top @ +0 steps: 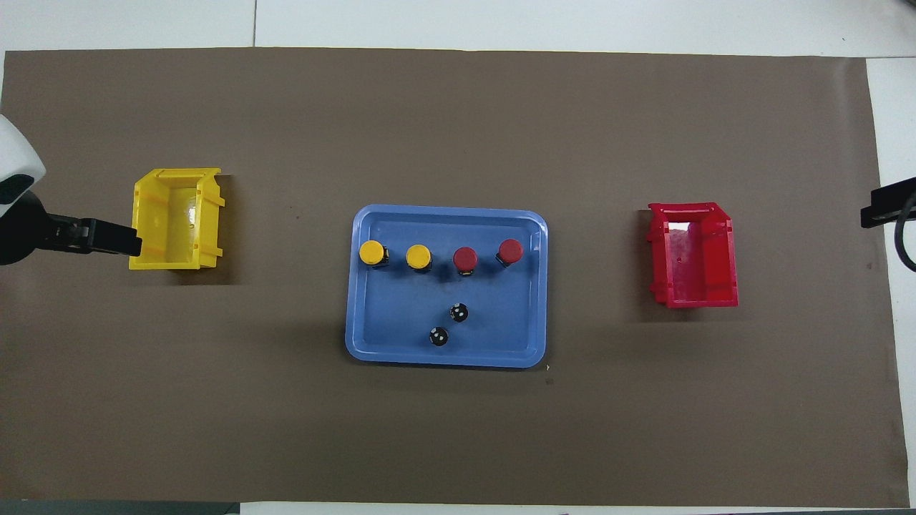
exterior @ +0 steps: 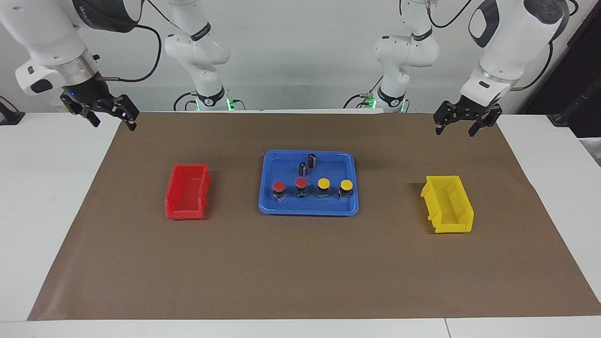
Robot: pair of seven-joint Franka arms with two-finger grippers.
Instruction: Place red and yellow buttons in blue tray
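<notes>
Red and yellow buttons (exterior: 311, 188) in blue tray (exterior: 267, 197), left gripper (exterior: 462, 126), right gripper (exterior: 109, 116) both spread, only the right idle.

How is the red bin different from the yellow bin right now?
The red bin sits toward the right arm's end of the table, the yellow bin toward the left arm's end. They differ in colour, red against yellow. Both are small, deep, empty and flank the blue tray.
</notes>
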